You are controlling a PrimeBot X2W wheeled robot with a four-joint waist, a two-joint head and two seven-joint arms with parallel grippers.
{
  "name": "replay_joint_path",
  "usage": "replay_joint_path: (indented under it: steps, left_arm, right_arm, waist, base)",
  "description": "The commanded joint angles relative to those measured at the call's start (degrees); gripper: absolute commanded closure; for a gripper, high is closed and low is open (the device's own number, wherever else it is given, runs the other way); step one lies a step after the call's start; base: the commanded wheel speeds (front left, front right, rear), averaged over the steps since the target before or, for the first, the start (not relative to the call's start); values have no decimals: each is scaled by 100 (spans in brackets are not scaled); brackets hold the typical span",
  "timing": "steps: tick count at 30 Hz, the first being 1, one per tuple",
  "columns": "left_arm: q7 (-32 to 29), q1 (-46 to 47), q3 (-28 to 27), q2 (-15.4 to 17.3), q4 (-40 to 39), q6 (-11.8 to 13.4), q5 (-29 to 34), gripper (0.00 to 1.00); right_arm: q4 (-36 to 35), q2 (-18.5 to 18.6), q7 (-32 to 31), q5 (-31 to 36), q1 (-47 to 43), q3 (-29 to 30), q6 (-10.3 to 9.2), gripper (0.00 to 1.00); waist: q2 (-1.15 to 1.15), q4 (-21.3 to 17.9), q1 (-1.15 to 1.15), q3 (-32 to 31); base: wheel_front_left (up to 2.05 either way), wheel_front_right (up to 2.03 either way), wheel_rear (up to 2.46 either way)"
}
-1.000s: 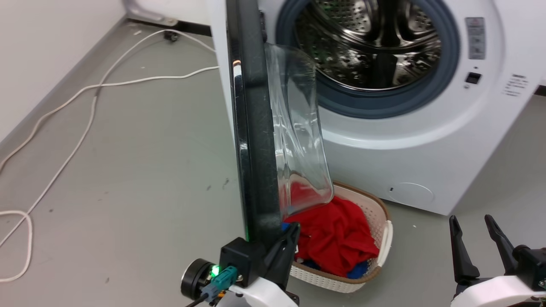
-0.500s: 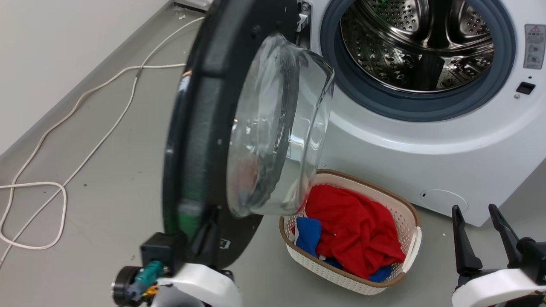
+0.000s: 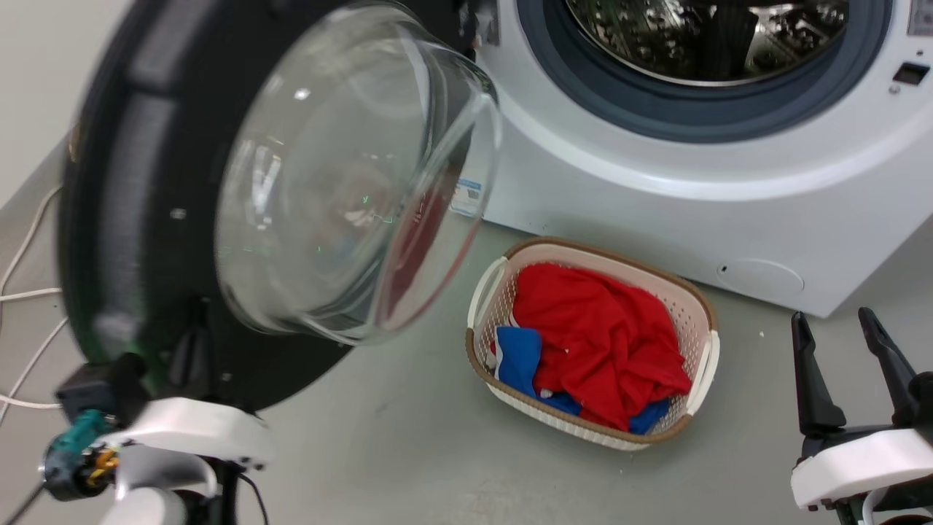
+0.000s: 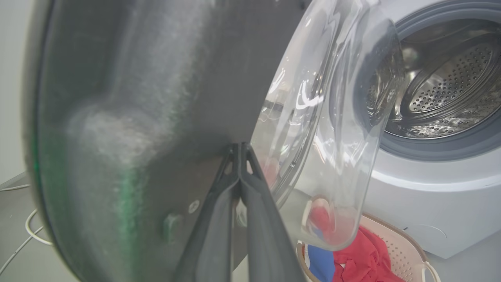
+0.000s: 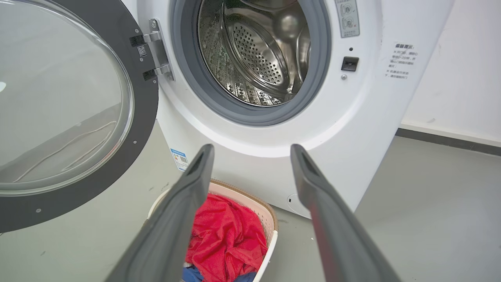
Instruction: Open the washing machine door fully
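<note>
Closest to us on the left, our left gripper (image 4: 239, 148) has its fingers (image 4: 258, 203) pressed together, the tips resting against the dark inner face of the washing machine door (image 3: 109, 182), low down and just left of the glass bowl (image 3: 342, 182). We can't tell if anything is pinched between them. In the head view that gripper (image 3: 191, 348) sits at the door's lower edge.

Over on the near right, our right gripper (image 3: 832, 315) has its fingers spread apart and nothing in them, well apart from the door and pointing at the white washing machine (image 3: 656, 219).

The door itself stands open, hanging off the hinges (image 5: 152, 55) on the machine's left side, its bowl bulging out to the right.

A bit further out on the floor, a pale laundry basket (image 3: 701, 310) sits just in front of the machine, with red cloth (image 3: 598, 328) and some blue cloth (image 3: 519, 361) in it. Behind it is the grey-ringed steel drum opening (image 3: 700, 44), uncovered. A white cable (image 3: 22, 251) lies on the floor at the far left.
</note>
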State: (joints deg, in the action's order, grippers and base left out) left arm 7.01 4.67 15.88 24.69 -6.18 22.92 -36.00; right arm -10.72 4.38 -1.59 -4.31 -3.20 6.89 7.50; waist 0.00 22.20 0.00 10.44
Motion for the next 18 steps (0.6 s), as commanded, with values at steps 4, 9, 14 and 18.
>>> replay_joint_path:
  steps: [4,9,14,18]
  left_arm:
    - [208,73,-544,186,254,-40,-301,100]
    - [379,152,-992,371,581,-189,-531,100]
    - [485,352,-1306,554,958,-398,-728,100]
    - [541,491,-1449,648,1265,-556,-819,100]
  right_arm:
    - [-96,72,-35,-3,127,42,-1,0]
    - [-149,92,-66,-8,203,74,-1,0]
    - [-187,108,-95,8,282,93,-1,0]
    - [-181,109,-102,16,317,86,-1,0]
  waist:
    - [0,-148,0,315]
    - [0,-188,0,485]
    - [0,-205,0,588]
    - [0,-236,0,611]
  base:
    - [0,0,0]
    - [0,0,0]
    - [0,0,0]
    - [0,0,0]
